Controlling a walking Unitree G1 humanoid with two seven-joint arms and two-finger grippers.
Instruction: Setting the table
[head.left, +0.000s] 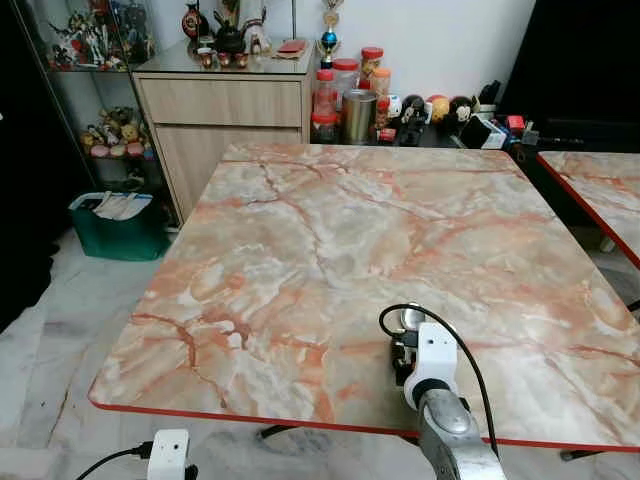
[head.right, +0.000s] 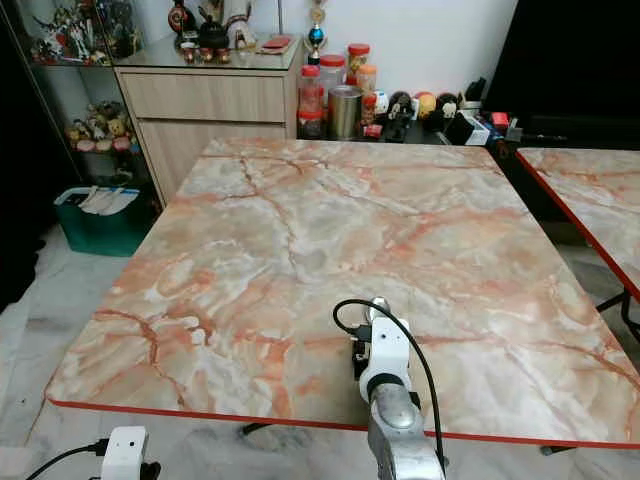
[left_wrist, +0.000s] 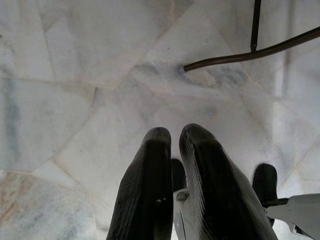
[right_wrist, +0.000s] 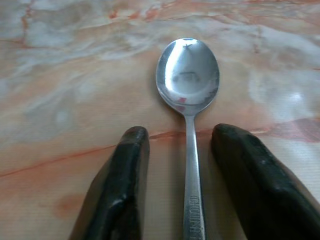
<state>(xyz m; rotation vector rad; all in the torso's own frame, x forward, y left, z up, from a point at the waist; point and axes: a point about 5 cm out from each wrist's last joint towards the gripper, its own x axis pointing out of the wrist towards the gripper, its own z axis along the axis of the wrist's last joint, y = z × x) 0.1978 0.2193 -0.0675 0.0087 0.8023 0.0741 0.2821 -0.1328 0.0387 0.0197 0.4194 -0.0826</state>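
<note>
Spread black fingers (right_wrist: 120, 185) of the right gripper (right_wrist: 186, 170) flank a spoon (right_wrist: 188, 100) without touching it; the spoon lies flat on the marble table (head.left: 330, 230) near its front edge. Beside the table, the left gripper (left_wrist: 175, 150) hangs over the floor (left_wrist: 75, 75), fingers nearly together.

Marble-look table (head.left: 330, 230) w/ red edge, wood cabinet (head.left: 225, 120) behind — pale marble floor (head.left: 40, 350).

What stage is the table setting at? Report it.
Done: a spoon lies on the marble table near its front edge. In hand: the right hand is open astride the handle, not gripping. Left: no other tableware is on the table. The left hand hangs shut over the floor.
</note>
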